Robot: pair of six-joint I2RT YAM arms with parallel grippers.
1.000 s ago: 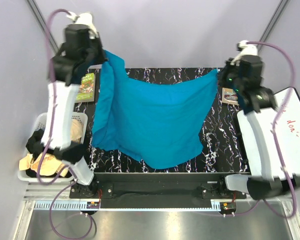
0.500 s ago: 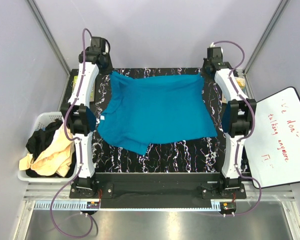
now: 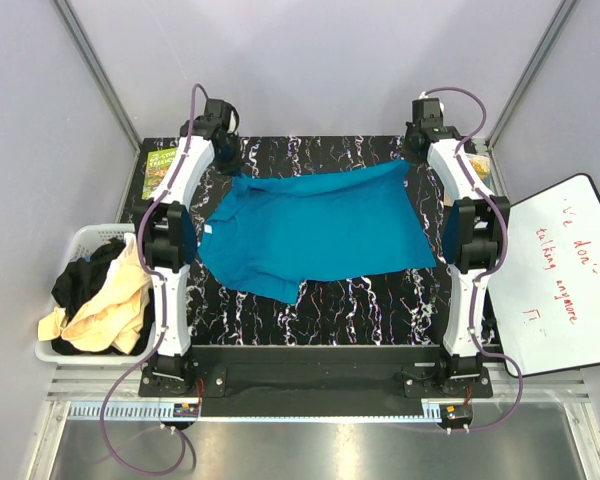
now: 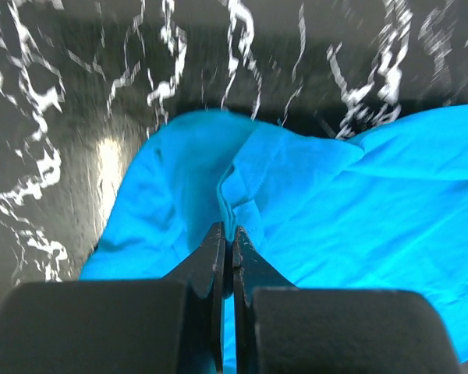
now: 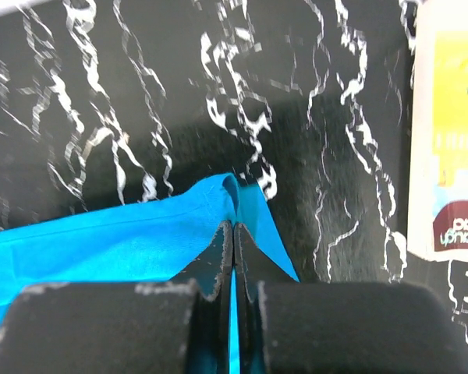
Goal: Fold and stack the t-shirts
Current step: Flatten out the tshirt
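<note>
A teal blue t-shirt [image 3: 315, 225] lies spread on the black marbled table [image 3: 330, 320], its near left corner folded under. My left gripper [image 3: 232, 172] is shut on the shirt's far left corner; in the left wrist view the jaws [image 4: 227, 234] pinch a fold of teal fabric [image 4: 312, 210]. My right gripper [image 3: 412, 160] is shut on the far right corner; in the right wrist view the jaws [image 5: 232, 230] pinch the shirt's corner [image 5: 140, 241]. A black shirt [image 3: 80, 280] and a cream-beige shirt [image 3: 105, 310] lie heaped in the basket at the left.
A white slatted basket [image 3: 85, 238] stands off the table's left edge. A green book [image 3: 160, 168] lies at the far left corner, another book [image 3: 480, 165] at the far right, also in the right wrist view [image 5: 448, 156]. A whiteboard [image 3: 565, 280] lies at the right.
Both arms have lowered the teal shirt from hanging in the air to lying flat on the table. The left gripper has moved a little right and nearer.
</note>
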